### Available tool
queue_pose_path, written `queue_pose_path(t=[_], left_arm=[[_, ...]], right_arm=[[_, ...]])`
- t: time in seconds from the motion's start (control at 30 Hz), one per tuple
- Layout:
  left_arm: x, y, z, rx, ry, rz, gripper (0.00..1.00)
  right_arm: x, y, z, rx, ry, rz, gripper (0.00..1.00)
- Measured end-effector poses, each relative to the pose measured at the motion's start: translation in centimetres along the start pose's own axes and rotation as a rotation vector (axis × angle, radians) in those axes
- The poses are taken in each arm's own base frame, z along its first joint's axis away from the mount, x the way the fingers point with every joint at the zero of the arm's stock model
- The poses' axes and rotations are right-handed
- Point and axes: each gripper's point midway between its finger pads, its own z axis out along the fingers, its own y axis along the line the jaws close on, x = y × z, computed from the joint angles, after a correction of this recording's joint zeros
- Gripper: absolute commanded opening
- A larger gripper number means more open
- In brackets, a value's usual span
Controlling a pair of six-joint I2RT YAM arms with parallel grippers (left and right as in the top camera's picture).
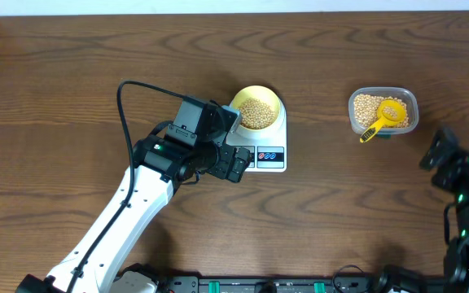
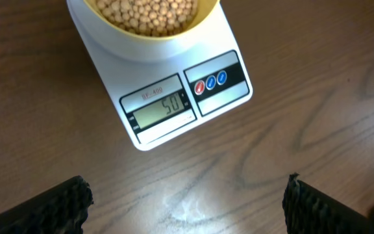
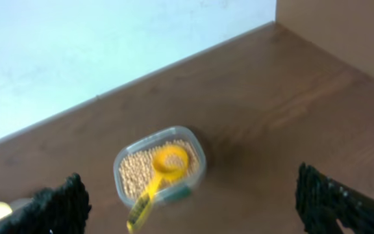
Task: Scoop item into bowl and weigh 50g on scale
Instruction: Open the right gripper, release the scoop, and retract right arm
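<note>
The pale yellow-green bowl (image 1: 258,110) holds tan beans (image 1: 256,113) and stands on the white scale (image 1: 266,158). In the left wrist view the bowl (image 2: 149,40) with beans (image 2: 147,13) sits above the scale's display (image 2: 163,111), which reads about 50. My left gripper (image 2: 187,201) is open and empty, over bare table just in front of the scale; in the overhead view it (image 1: 236,163) is at the scale's left front. My right gripper (image 3: 190,205) is open and empty, back from the clear tub.
A clear plastic tub (image 1: 383,111) of beans sits at the right with a bright yellow scoop (image 1: 384,119) lying in it, handle over the rim. It also shows in the right wrist view (image 3: 160,170). A low wall runs along the table's far edge (image 3: 174,62).
</note>
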Motion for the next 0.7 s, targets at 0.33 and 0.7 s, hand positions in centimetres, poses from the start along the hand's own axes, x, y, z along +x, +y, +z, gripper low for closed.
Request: queue_pose_path(t=[0.33,0.7], left_arm=[[0.0,0.0,0.0,0.0,-0.001,0.0,0.96],[0.0,0.0,0.0,0.0,-0.001,0.0,0.96]], right_arm=[[7.0,0.1,-2.3,-0.017,0.265,0.095,0.99],[7.1,0.0,-2.3,-0.013,0.268,0.116,0.99]])
